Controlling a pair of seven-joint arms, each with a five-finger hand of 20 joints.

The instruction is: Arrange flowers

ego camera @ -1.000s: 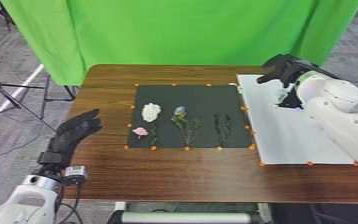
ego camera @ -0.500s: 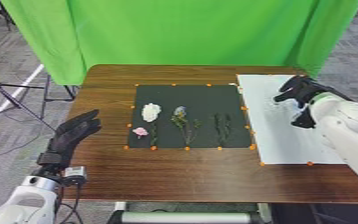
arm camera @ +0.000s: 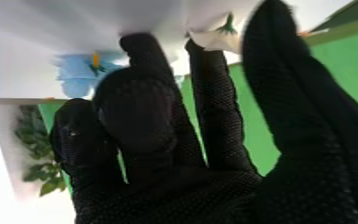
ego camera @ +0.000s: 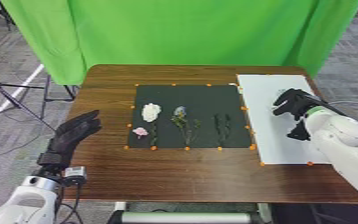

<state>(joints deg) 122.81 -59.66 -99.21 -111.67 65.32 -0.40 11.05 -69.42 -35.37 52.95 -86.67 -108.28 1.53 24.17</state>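
In the head view my right hand (ego camera: 298, 106) is over the white sheet (ego camera: 269, 142) on the right, its fingers extended. The right wrist view shows this hand (arm camera: 171, 185) with relaxed fingers, beside a blue flower (arm camera: 74, 75), a whitish flower (arm camera: 213, 41) and green leaves (arm camera: 35, 147); whether it touches them I cannot tell. My left hand (ego camera: 71, 136) stays left of the black mat (ego camera: 171, 141), open. On the mat lie a white flower (ego camera: 151, 112), a pink flower (ego camera: 140, 131), a bluish flower (ego camera: 180, 110) with leafy stems and green stems (ego camera: 222, 130).
Small orange markers edge the black mat and the white sheet. The brown table (ego camera: 175, 180) runs in front of the mat. A green curtain (ego camera: 193, 35) hangs beyond the far edge, and a black tripod (ego camera: 20, 102) stands on the floor at the left.
My right hand has come back from the far end of the white sheet, toward the robot. The left hand and the flowers on the mat have stayed put.
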